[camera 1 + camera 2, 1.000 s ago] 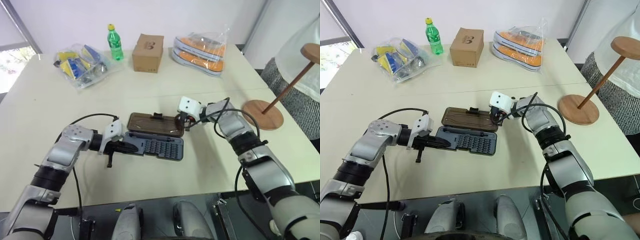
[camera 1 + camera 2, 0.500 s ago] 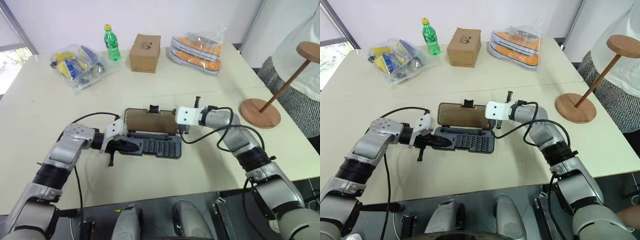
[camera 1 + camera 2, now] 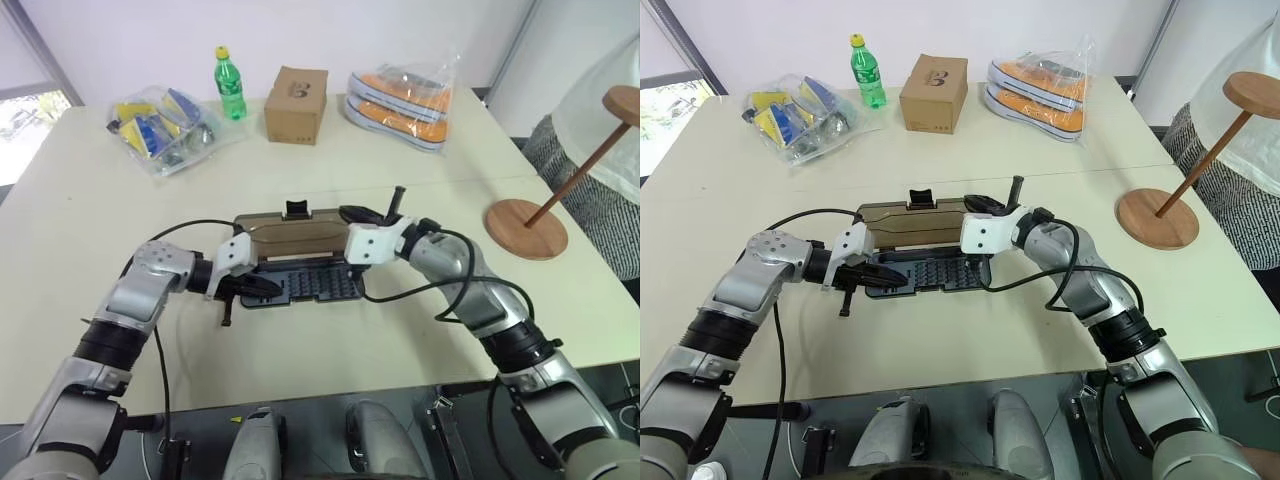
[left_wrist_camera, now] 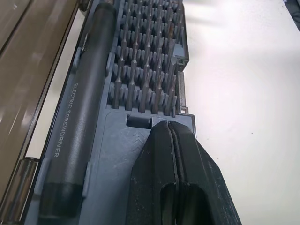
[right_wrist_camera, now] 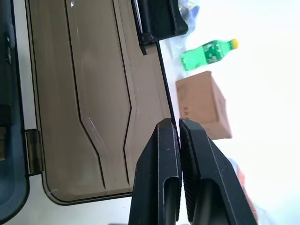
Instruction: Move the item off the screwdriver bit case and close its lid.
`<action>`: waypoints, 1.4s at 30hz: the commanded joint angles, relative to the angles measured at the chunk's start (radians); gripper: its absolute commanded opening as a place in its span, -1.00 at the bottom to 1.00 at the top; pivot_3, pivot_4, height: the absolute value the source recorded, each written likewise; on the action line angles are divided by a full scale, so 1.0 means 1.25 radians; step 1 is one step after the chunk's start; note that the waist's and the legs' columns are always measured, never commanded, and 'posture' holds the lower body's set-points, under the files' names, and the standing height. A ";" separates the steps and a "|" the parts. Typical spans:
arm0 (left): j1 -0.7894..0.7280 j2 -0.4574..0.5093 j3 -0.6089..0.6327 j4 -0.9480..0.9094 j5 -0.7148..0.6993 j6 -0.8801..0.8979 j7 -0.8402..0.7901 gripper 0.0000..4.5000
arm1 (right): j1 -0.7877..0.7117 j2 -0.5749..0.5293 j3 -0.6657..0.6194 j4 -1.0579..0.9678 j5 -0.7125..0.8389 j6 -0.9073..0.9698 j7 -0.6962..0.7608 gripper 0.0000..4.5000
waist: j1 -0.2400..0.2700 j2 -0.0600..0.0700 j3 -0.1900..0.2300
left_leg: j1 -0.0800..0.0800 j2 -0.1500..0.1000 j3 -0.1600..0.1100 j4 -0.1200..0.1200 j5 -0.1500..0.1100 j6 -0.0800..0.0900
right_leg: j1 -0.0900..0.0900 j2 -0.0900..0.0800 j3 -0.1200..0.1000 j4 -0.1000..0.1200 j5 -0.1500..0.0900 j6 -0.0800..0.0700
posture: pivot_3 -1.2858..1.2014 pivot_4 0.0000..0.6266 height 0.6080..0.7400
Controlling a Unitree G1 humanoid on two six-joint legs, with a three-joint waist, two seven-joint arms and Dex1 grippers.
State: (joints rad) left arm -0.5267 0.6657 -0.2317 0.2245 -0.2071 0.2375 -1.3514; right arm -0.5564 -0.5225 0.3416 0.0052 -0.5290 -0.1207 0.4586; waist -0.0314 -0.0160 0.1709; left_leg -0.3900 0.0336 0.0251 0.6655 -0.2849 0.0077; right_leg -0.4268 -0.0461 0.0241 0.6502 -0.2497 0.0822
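The screwdriver bit case (image 3: pixel 300 283) lay near the middle of the table (image 3: pixel 90 220), its smoky lid (image 3: pixel 297 240) raised to about upright on the hinge along the far long edge, the latch tab (image 3: pixel 297 209) pointing up. The right gripper (image 5: pixel 178 140) pinched the lid's free edge near its right corner, fingers closed thin on the plastic, evidently to swing that half over the tray. The left gripper (image 4: pixel 171 140), its fingers pressed together with nothing between them, bore down on the tray's near-left end beside the black electric screwdriver (image 4: pixel 79 117), apparently to keep the case from sliding as the lid turned. Rows of bits (image 4: pixel 147 70) stood exposed in the tray, with nothing lying across them to block the closing.

The wooden stand (image 3: pixel 545 200), already off the case, rested well apart at about three o'clock, near the table's right edge, its rod leaning up towards a grey patterned object draped in white plastic. At twelve o'clock, along the far edge, sat a cardboard box (image 3: pixel 296 104), a green bottle (image 3: pixel 230 85), bagged orange shoes (image 3: pixel 400 105) and, towards ten o'clock, a bag of blue and yellow items (image 3: pixel 160 125). Bare tabletop ringed the case on every side, leaving the lid free room to fall towards six o'clock.
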 commanded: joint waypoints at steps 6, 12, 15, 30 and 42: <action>-0.003 0.002 -0.027 0.034 0.038 -0.006 0.011 -1.00 | 0.050 -0.032 -0.059 -0.164 0.019 0.025 0.030 -0.99 | 0.012 0.000 0.000 | 0.000 0.000 0.000 0.000 0.000 0.000 | 0.000 0.000 0.000 0.000 0.000 0.000 | 0.03 -0.52 1.00; -0.014 -0.007 -0.030 0.043 0.037 -0.004 0.014 -1.00 | 0.092 -0.032 -0.052 -0.219 0.032 0.044 0.083 -0.99 | 0.011 0.000 0.000 | 0.000 0.000 0.000 0.000 0.000 0.000 | 0.000 0.000 0.000 0.000 0.000 0.000 | 0.03 -0.52 1.00; -0.022 -0.015 -0.023 0.044 0.026 0.013 0.017 -1.00 | 0.097 -0.020 -0.052 -0.218 0.029 0.054 0.083 -0.99 | 0.010 0.000 0.000 | 0.000 0.000 0.000 0.000 0.000 0.000 | 0.000 0.000 0.000 0.000 0.000 0.000 | 0.03 -0.52 1.00; -0.036 0.006 0.018 -0.040 -0.044 0.099 -0.034 -1.00 | 0.096 -0.004 -0.034 -0.170 -0.003 0.003 0.049 -0.99 | 0.008 -0.001 0.000 | 0.000 0.000 0.000 0.000 0.000 0.000 | 0.000 0.001 0.000 0.000 0.000 0.000 | 0.03 -0.52 1.00; -0.159 -0.026 0.148 -0.130 -0.219 0.280 0.025 -1.00 | 0.100 -0.019 -0.032 -0.137 -0.001 -0.031 0.057 -0.99 | 0.011 -0.001 0.001 | -0.001 0.000 0.000 0.000 0.000 0.000 | -0.001 0.000 0.000 -0.001 0.000 0.000 | 0.03 -0.52 1.00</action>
State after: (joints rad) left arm -0.6875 0.6351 -0.1043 0.0903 -0.4279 0.5513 -1.3454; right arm -0.4282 -0.5425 0.3041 -0.1505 -0.5395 -0.1357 0.5330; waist -0.0171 -0.0173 0.1719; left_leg -0.3912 0.0336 0.0248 0.6656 -0.2849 0.0077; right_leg -0.4277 -0.0455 0.0240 0.6493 -0.2498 0.0822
